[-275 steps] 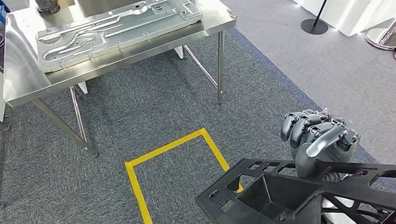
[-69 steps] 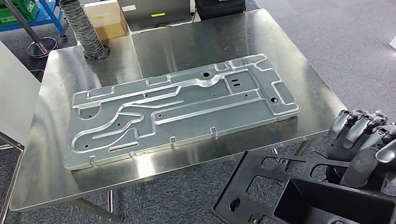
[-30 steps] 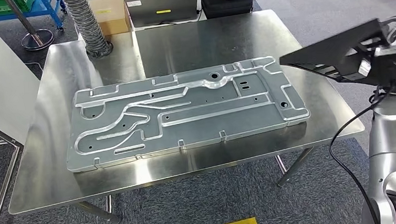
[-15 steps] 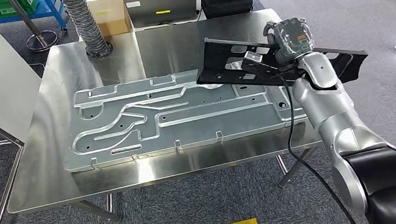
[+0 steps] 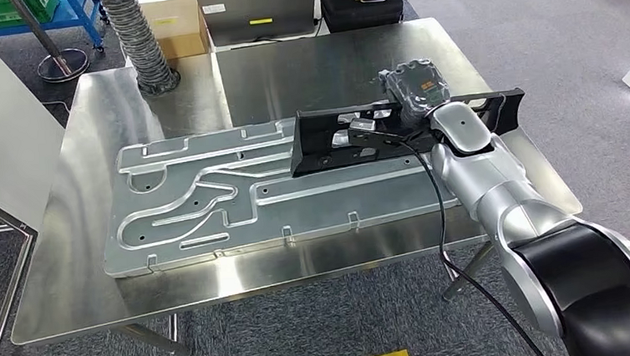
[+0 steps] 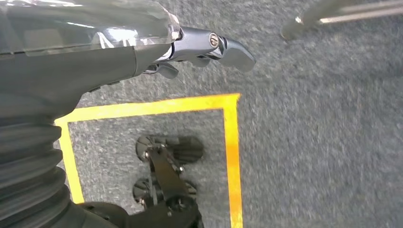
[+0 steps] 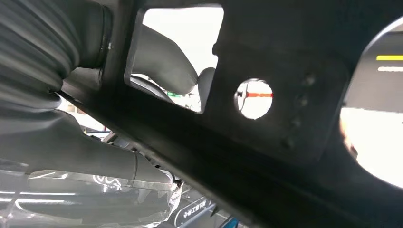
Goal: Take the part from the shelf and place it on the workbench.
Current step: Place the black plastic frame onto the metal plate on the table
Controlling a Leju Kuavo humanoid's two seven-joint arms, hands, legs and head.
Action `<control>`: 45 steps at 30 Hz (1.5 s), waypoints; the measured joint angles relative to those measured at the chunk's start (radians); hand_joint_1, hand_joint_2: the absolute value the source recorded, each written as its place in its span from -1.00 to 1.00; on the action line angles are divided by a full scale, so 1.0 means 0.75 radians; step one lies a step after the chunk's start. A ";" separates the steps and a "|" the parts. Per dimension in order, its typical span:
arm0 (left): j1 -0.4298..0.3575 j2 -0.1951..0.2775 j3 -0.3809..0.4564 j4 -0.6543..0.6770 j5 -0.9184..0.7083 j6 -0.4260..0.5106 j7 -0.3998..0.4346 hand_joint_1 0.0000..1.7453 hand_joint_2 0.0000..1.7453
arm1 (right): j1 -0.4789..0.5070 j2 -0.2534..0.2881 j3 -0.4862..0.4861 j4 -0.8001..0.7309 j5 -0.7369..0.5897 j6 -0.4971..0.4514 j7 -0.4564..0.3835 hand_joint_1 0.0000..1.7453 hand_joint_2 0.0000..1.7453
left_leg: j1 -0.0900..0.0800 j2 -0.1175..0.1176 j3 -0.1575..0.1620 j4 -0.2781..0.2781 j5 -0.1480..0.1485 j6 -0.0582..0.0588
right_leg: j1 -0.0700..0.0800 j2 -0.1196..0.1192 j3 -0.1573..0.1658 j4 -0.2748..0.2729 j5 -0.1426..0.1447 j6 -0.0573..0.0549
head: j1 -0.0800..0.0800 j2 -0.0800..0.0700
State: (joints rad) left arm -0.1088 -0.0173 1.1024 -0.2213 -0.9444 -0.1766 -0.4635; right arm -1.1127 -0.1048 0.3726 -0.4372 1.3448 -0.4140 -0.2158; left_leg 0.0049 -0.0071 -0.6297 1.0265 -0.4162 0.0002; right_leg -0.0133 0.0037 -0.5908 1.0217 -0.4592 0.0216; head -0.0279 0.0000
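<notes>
In the head view the black part (image 5: 359,137) is held by the right hand (image 5: 411,96) over the metal plate (image 5: 212,198) on the table (image 5: 92,277); lowering and release are judged next. In the left wrist view, the left hand (image 6: 190,45) is seen over carpet; it holds nothing. In the right wrist view, the part's dark, holed frame is seen close.

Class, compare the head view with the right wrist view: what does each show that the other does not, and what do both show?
Head view alone: the steel workbench, the stamped metal panel lying on it, and the ribbed hose at its far edge. Right wrist view alone: daylight through a round hole in the part. Both: the black plastic part held by the right hand.
</notes>
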 joint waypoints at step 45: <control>0.031 0.066 0.017 0.002 -0.040 0.018 0.032 -1.00 -1.00 | 0.007 0.020 -0.076 0.144 0.004 -0.018 -0.043 -1.00 -1.00 | 0.004 -0.003 0.026 -0.018 -0.009 0.007 | 0.022 -0.003 -0.028 -0.006 0.035 -0.029 | 0.000 0.000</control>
State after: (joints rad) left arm -0.0854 0.0320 1.1154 -0.2196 -0.9747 -0.1635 -0.4392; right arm -1.1073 -0.0900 0.3156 -0.3293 1.3477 -0.4273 -0.2483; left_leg 0.0079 -0.0092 -0.6103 1.0132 -0.4230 0.0056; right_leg 0.0033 0.0015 -0.6122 1.0173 -0.4333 -0.0005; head -0.0278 0.0000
